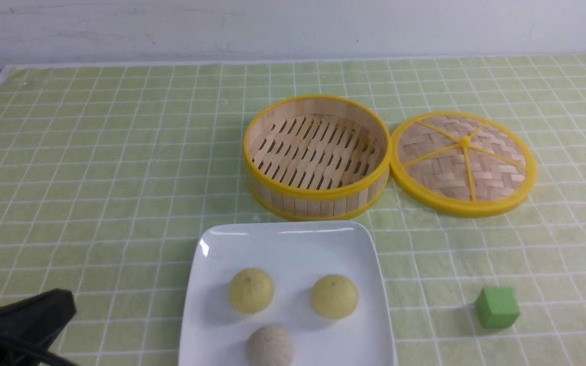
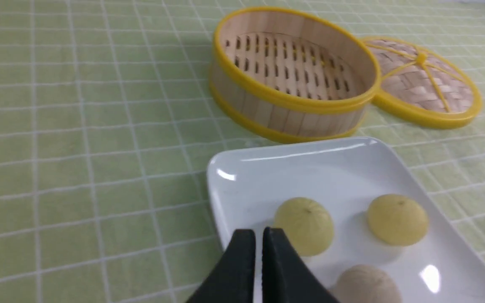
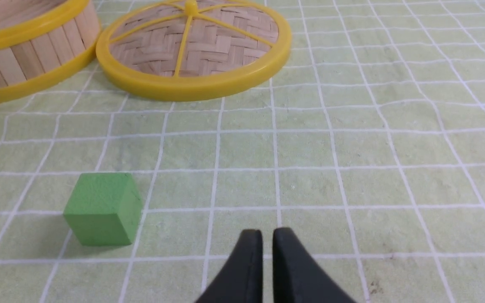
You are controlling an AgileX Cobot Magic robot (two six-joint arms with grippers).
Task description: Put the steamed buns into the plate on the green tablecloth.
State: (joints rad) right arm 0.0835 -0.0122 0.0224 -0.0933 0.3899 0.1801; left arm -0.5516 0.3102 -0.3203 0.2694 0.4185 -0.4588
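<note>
Three steamed buns lie in the white square plate (image 1: 293, 241) on the green tablecloth (image 1: 94, 178): a pale yellow bun (image 1: 251, 290) on the left, a pale yellow bun (image 1: 334, 296) on the right, and an off-white bun (image 1: 270, 346) nearest me. They also show in the left wrist view: the yellow buns (image 2: 305, 225) (image 2: 397, 219) and the off-white bun (image 2: 366, 284) in the plate (image 2: 310, 168). My left gripper (image 2: 259, 232) is shut and empty, above the cloth left of the plate. My right gripper (image 3: 267, 233) is shut and empty above bare cloth.
The bamboo steamer basket (image 1: 316, 155) stands empty behind the plate, its woven lid (image 1: 463, 162) flat beside it on the right. A small green cube (image 1: 497, 306) sits right of the plate, also in the right wrist view (image 3: 102, 208). My left arm (image 1: 18, 325) shows at the lower left.
</note>
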